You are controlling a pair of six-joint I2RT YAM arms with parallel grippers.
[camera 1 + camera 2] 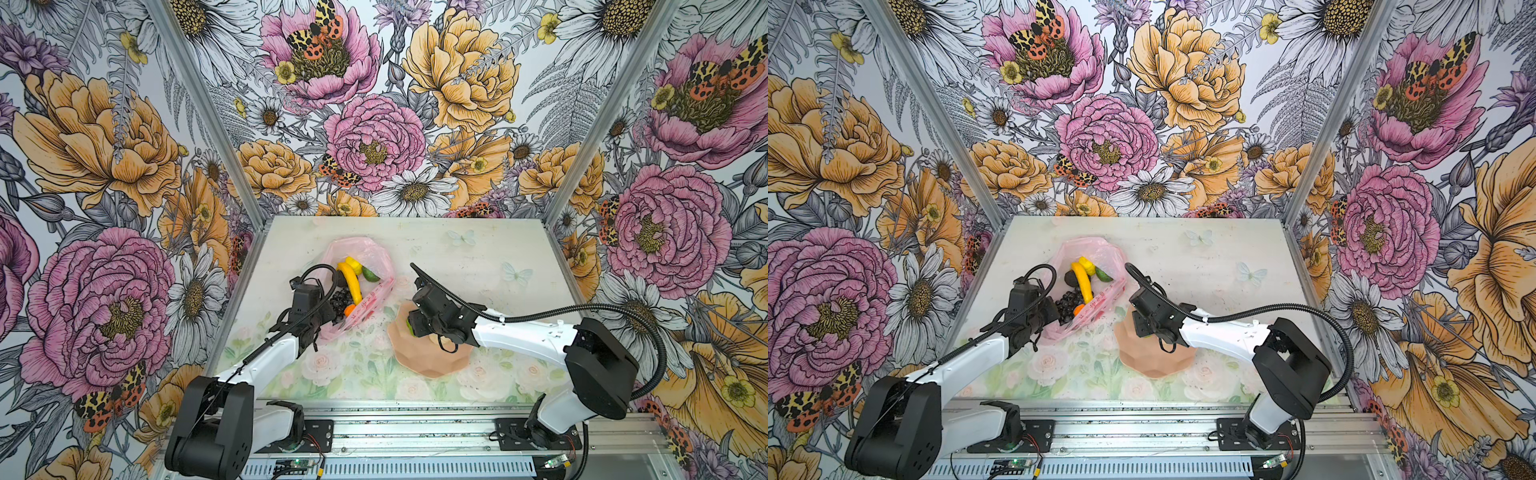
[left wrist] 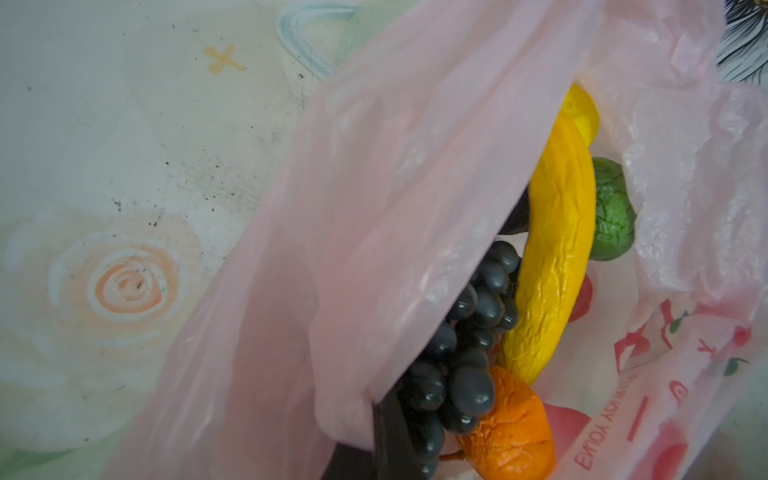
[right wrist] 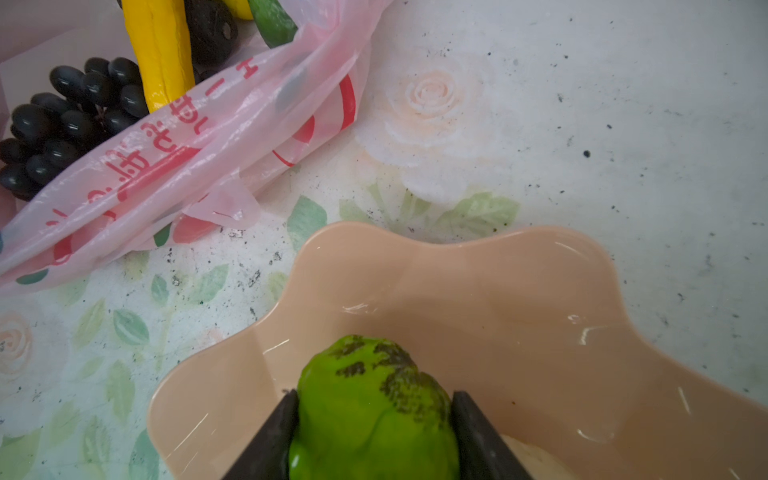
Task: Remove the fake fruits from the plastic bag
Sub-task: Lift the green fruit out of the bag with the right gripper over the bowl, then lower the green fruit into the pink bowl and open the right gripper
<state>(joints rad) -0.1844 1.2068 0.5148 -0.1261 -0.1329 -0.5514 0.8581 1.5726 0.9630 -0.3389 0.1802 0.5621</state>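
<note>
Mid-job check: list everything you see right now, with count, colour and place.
plastic bag: 1, pink, red print, left on table
banana: 1, yellow, in bag
lemon: 1, yellow, in bag behind banana
green fruit: 2, green, one in bag, one in right gripper over bowl
grape bunch: 1, dark, in bag
orange: 1, orange, in bag by grapes
black oval: 1, black, in bag
bowl: 1, peach, right of bag
pale lump: 1, cream-white, in bowl, mostly hidden
table: 1, pale floral, under everything
walls: 3, flower print, around table
left gripper: 1, black, shut on bag edge
right gripper: 1, black, shut on green fruit
</note>
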